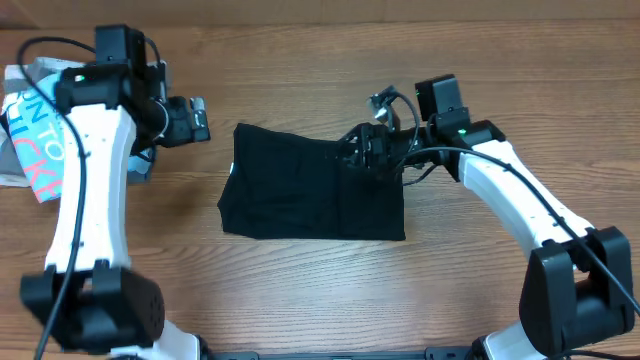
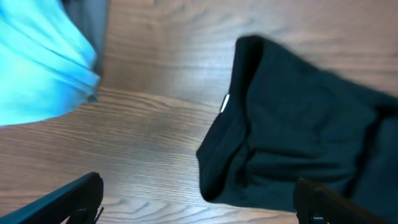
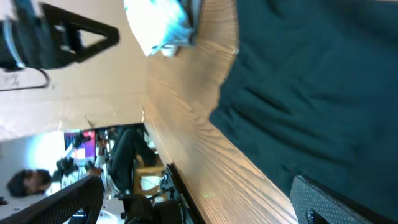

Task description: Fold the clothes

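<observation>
The black T-shirt (image 1: pixel 310 185) lies folded into a rough rectangle in the middle of the wooden table. Its small white neck tag (image 2: pixel 224 103) shows at the left edge. It also shows in the left wrist view (image 2: pixel 311 143) and the right wrist view (image 3: pixel 317 87). My left gripper (image 1: pixel 197 119) hangs open and empty above the table, left of the shirt's far left corner. My right gripper (image 1: pixel 368 150) is open over the shirt's far right corner and holds nothing.
A light-blue printed T-shirt (image 1: pixel 35 130) lies at the far left of the table with grey fabric (image 1: pixel 140 165) beside it; it shows in the left wrist view (image 2: pixel 37 62). Bare wood lies in front of the black T-shirt.
</observation>
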### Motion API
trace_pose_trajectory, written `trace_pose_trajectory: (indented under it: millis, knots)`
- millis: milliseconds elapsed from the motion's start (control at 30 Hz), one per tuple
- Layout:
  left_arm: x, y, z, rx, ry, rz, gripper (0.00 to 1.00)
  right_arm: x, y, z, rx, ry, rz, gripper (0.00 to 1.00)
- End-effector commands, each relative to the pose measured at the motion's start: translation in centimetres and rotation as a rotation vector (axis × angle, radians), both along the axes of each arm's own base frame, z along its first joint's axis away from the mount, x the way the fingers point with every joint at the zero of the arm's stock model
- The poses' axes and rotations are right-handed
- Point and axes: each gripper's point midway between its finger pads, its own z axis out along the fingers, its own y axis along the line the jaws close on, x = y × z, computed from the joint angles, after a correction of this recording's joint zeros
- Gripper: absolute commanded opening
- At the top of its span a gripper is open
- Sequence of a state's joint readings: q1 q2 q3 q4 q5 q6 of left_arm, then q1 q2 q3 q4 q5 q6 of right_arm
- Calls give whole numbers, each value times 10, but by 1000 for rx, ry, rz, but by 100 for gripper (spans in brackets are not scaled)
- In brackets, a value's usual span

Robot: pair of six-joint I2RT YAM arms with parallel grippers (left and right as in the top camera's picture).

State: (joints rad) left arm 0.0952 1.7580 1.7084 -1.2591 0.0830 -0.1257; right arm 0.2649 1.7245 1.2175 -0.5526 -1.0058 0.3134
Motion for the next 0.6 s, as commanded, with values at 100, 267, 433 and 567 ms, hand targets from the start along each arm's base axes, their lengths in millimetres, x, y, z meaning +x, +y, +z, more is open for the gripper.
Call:
trace_pose_trajectory:
  millis: [100,267,433,567]
  knots:
    - [14,-10,-59,-331,57,-177,100,6,-27,-6,-44,-12,-31,100]
    - [23,-22,-76,-601,14,-246,100,4,-35,-17,-107,-8,-40,100]
    - [21,-24,-106,-643,74,-249,100,6,-38,-22,-139,-9,-55,100]
    - [23,-29,-122,-651,100,-255,100,6,-39,-23,-148,-11,-59,100]
